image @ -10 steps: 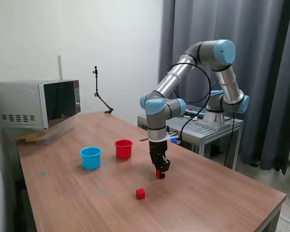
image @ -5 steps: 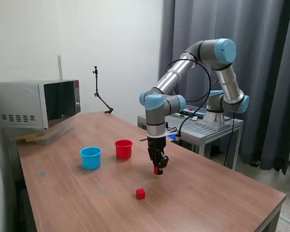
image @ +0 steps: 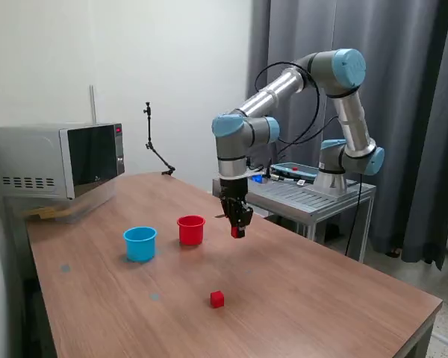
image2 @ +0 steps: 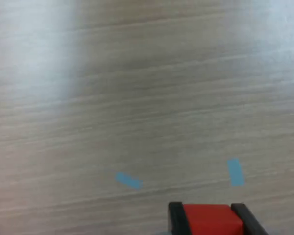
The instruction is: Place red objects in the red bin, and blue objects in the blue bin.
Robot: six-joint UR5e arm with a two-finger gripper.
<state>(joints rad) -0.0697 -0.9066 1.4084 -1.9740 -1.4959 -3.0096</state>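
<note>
Progress is only partial, as far as I can judge. My gripper (image: 237, 230) is closed on one red cube (image: 237, 233), lifted clear of the table (image: 321, 291) and hanging just beside the red cup (image: 190, 230), on the exterior view's right of it and a little higher than its rim. In the wrist view the cube (image2: 209, 219) sits between my two dark fingers (image2: 176, 217), with only wood grain and two small blue marks on the table under it.

The cup is not yet under the cube, so this piece is not delivered. A second red cube (image: 217, 299) lies on the table, well apart from the red cup and nearer to the camera. The blue cup (image: 140, 243) stands just beside the red cup, on the exterior view's left.

I see no blue cubes on the table (whether they are already inside the blue cup, I cannot tell, because its inside is hidden). What is left for sure: drop this cube, then fetch the other red one.
</note>
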